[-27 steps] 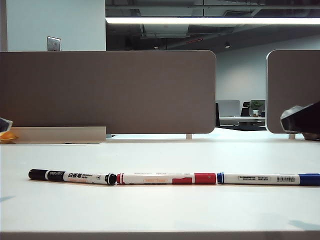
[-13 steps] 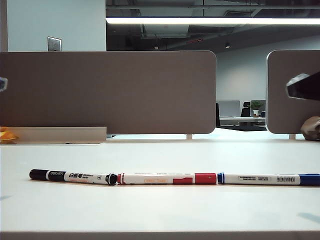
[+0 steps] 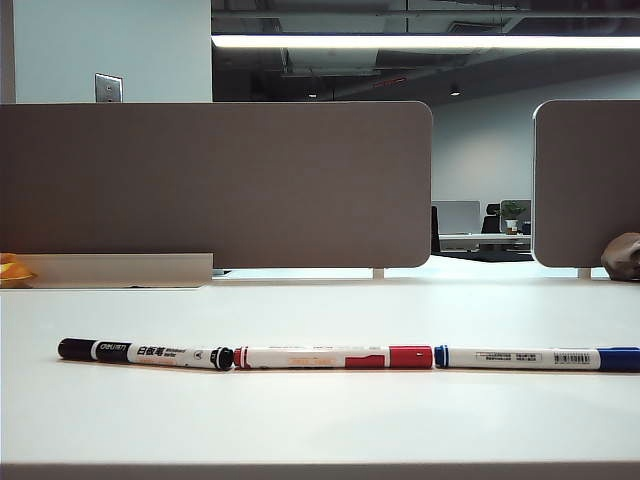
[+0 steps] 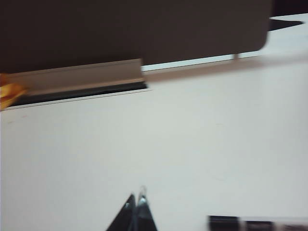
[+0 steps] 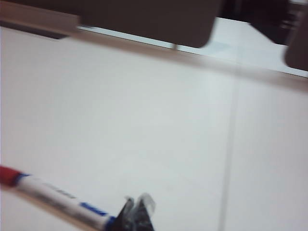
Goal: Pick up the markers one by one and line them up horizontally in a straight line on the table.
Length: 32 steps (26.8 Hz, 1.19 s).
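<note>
You're looking at three markers lying end to end on the table (image 3: pixel 320 420), running parallel to its front edge and sitting closer to that edge than to the back one. The black marker (image 3: pixel 145 352) is tilting a touch, its right tip touching the red marker (image 3: pixel 335 357). The blue marker (image 3: pixel 535 358) is sitting just beside the red one's cap and reaching out toward the table's right edge. Two grey-brown divider panels (image 3: pixel 215 185) are standing along the back edge. No arms are showing here.

Left gripper (image 4: pixel 136 211), right gripper (image 5: pixel 136 211): black tapered fingers, pale glinting tips.
</note>
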### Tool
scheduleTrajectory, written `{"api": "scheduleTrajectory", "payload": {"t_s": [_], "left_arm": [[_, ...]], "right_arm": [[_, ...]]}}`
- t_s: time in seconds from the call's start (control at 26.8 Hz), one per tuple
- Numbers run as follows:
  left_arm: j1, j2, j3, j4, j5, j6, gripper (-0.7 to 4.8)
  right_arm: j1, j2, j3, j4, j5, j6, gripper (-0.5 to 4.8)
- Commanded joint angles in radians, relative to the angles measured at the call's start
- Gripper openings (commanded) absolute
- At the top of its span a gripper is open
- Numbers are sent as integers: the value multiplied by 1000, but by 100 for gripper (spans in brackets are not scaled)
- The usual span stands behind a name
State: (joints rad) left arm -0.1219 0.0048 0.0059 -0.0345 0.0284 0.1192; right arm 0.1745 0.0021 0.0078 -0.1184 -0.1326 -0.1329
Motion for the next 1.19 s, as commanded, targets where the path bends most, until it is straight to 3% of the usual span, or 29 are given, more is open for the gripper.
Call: {"api": "scheduleTrajectory", "payload": {"t_s": [0.04, 0.97, 1.19], "left_arm": [[56, 0, 2, 13, -6, 4, -5], [63, 0, 2, 13, -5, 3, -5], [63, 0, 2, -16, -4, -4, -5]], "right_arm": [[-74, 0, -7, 16, 0, -1, -5], [-92, 0, -7, 10, 1, 2, -5], [-93, 0, -7, -23, 75, 19, -5]]}}
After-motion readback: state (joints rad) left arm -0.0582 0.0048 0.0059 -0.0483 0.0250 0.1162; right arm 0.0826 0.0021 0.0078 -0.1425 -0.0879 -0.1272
